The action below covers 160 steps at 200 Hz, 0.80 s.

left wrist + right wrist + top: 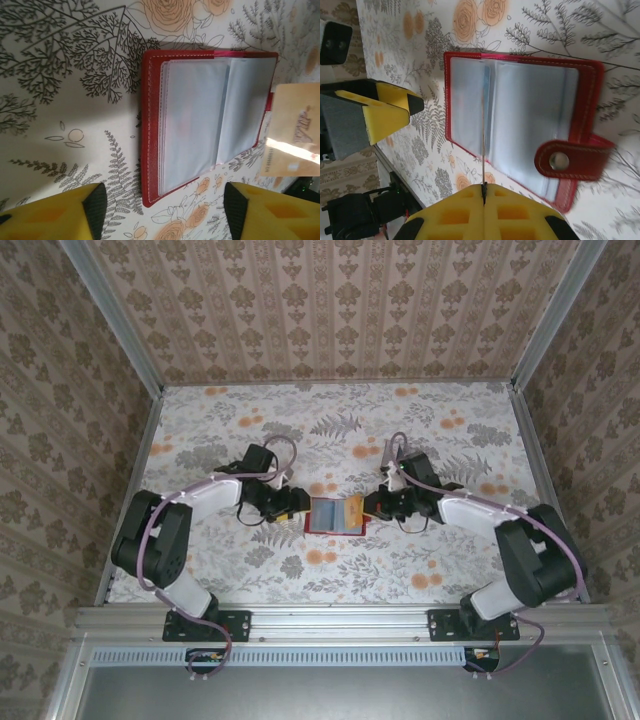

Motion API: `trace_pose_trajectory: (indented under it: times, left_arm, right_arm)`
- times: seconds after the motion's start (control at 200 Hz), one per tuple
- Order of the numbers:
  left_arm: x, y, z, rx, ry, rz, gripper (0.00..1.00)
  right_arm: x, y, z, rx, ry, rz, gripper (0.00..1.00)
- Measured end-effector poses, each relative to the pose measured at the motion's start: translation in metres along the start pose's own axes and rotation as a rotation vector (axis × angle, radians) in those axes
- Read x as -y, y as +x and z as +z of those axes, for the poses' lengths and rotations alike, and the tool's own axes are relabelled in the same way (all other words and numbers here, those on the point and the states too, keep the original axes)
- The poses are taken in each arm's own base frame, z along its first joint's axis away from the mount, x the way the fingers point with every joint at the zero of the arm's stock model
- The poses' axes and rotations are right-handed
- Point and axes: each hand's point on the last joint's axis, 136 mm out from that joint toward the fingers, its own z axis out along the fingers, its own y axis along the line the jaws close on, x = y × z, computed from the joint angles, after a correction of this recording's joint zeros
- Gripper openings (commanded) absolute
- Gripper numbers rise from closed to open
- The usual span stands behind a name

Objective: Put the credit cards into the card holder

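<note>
The card holder (330, 517) lies open on the floral table between both arms, a red wallet with greyish clear pockets (200, 115) facing up and a snap strap (570, 160) at its side. My right gripper (484, 192) is shut on a credit card (483, 150), seen edge-on over the pockets. From the left wrist view this card (292, 132) looks tan with pale markings and overlaps the wallet's far edge. My left gripper (165, 210) is open just short of the wallet's near corner, nothing between its fingers (95, 205). From above, the left gripper (292, 502) and the right gripper (375, 505) flank the wallet.
Patterned walls (60, 390) close in the table on three sides, and a metal rail (340, 620) runs along the near edge by the arm bases. Bare floral tabletop (330, 420) lies behind the wallet and in front of it.
</note>
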Motion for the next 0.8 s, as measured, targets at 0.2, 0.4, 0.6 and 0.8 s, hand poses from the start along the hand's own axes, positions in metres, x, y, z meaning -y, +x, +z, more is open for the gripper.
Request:
trace_pose_trajectory:
  times: [0.2, 0.4, 0.6, 0.8]
  left_arm:
    - [0.003, 0.001, 0.015, -0.037, -0.011, 0.015, 0.52]
    - [-0.005, 0.000, 0.026, -0.063, -0.026, -0.004, 0.43]
    - [-0.010, 0.001, 0.031, -0.072, -0.041, -0.025, 0.34]
    - [-0.015, 0.000, 0.031, -0.068, -0.068, -0.033, 0.26]
  right_arm:
    - [0.009, 0.000, 0.025, -0.043, -0.017, 0.025, 0.00]
    - [0.005, -0.012, 0.037, -0.047, -0.053, 0.030, 0.00]
    - [0.000, -0.016, 0.039, -0.048, -0.069, 0.021, 0.00]
    - [0.002, -0.013, 0.044, -0.065, -0.077, 0.018, 0.00]
